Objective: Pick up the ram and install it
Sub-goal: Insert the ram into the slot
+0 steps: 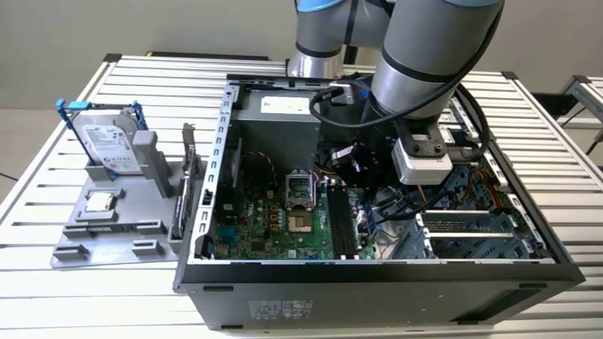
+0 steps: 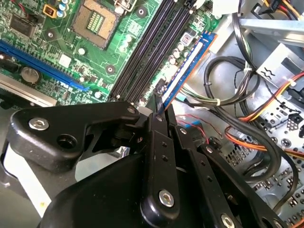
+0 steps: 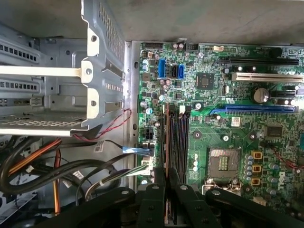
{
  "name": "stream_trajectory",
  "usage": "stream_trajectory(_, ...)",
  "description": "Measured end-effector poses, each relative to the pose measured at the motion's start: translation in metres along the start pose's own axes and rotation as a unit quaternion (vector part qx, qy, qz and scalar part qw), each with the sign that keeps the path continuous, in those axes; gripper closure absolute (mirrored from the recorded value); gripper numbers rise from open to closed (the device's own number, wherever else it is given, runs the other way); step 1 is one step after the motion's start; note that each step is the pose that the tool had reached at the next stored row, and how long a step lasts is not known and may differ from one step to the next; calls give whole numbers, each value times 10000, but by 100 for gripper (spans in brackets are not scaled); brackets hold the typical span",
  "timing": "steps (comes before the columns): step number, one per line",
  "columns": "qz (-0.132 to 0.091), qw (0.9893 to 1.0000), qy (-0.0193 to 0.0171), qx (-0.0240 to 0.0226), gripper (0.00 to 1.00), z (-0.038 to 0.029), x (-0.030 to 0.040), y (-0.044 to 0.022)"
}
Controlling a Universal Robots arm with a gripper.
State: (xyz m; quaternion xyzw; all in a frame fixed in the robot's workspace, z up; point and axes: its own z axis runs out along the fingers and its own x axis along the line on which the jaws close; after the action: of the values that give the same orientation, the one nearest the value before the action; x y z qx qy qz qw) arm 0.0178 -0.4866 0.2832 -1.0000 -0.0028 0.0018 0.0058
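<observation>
A: One ram (image 2: 183, 78), clamped edge-on in the end effector (image 2: 158, 110), right over the motherboard's black memory slots (image 2: 152, 45).
B: Seated?
A: Seemingly not yet; picked up, aligned beside the processor socket (image 2: 96, 20).

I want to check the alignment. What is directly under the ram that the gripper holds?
Under the ram, held edge-on by the gripper, lie the motherboard's black memory slots. The lower edge itself is hidden, so contact cannot be judged.

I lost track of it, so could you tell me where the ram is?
The ram is inside the computer case, pinched edge-on in the gripper beside the black memory slots.
</observation>
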Motion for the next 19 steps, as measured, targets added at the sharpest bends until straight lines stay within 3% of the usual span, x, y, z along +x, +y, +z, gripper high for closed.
stream_trajectory(19, 2, 10000, 0, 0, 100, 141, 0, -59)
